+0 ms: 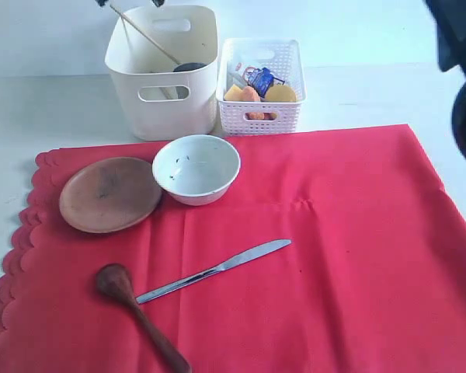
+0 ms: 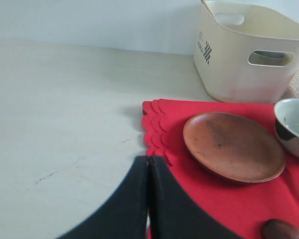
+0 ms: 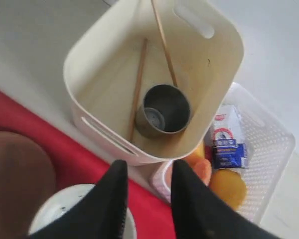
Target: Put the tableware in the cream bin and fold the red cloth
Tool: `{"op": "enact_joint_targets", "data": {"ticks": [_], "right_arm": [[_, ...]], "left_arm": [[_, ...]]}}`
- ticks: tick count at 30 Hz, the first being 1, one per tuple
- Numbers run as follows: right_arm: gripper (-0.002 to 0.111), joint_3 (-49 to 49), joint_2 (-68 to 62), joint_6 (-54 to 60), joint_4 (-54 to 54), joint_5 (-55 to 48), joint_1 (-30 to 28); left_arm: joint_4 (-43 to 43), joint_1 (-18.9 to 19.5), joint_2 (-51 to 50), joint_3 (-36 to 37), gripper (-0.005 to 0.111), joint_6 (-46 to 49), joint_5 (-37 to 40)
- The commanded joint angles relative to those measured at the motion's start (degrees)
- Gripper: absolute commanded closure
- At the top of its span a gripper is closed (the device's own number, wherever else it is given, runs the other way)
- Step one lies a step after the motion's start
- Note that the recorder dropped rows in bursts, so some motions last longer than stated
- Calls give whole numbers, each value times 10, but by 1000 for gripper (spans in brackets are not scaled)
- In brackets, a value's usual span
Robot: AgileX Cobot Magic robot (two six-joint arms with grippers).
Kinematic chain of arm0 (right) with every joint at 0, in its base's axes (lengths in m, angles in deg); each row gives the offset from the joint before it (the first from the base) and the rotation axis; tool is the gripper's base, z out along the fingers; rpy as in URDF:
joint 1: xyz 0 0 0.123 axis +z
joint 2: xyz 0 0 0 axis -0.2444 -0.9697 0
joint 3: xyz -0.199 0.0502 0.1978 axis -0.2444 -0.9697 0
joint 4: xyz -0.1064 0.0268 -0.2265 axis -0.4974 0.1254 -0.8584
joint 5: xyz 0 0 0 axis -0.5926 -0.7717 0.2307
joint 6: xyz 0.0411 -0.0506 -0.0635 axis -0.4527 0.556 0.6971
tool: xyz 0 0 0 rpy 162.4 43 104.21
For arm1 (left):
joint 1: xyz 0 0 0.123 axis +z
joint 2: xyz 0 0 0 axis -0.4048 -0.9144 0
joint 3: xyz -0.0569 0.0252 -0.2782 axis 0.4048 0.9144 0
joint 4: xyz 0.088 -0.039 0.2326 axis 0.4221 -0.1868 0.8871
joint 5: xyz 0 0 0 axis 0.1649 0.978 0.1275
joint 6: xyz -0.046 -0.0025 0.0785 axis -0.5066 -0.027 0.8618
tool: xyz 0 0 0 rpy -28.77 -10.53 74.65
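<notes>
Tableware was split between two places in the exterior view: a brown round plate [image 1: 109,194], a white speckled bowl [image 1: 196,169], a metal knife [image 1: 217,268] and a dark wooden spoon [image 1: 136,311] lay on the bright red cloth [image 1: 349,256]. The tall cream plastic bin [image 1: 132,109] behind them already held a stick leaning out over its rim. Bowl and plate sat just beside each other, and the knife's handle ended near the spoon's head, so lifting one of a pair could well nudge its neighbour. A white lattice basket [image 1: 260,116] of food stood close against the bin, where a bowl carried in crooked might catch it

The left wrist view showed the left gripper [image 2: 148,167] pressed together on nothing, over the cloth's scalloped corner near the plate

The right wrist view looked down into the bin, where a steel cup [image 3: 164,112] sat beside two pale wooden chopsticks [image 3: 138,84]. The right gripper [image 3: 147,174] hung spread and empty above the bin's near wall. The chopsticks propped against the walls looked the main trouble: a plate lowered onto them could jam or flip one out. Folding seemed blocked while four pieces lay on the cloth
</notes>
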Motion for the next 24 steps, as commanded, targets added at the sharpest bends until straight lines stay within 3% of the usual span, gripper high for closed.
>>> {"op": "enact_joint_targets", "data": {"ticks": [1, 4, 11, 24], "right_arm": [[97, -1, 52, 10, 89, -3, 0], [107, -1, 85, 20, 158, -3, 0], [108, -39, 179, 37, 236, -3, 0], [108, -372, 516, 61, 210, -3, 0]], "left_arm": [[3, 2, 2, 2, 107, -2, -6], [3, 2, 2, 2, 107, -2, -6], [3, 2, 2, 2, 107, -2, -6], [3, 2, 2, 2, 107, -2, -6]]}}
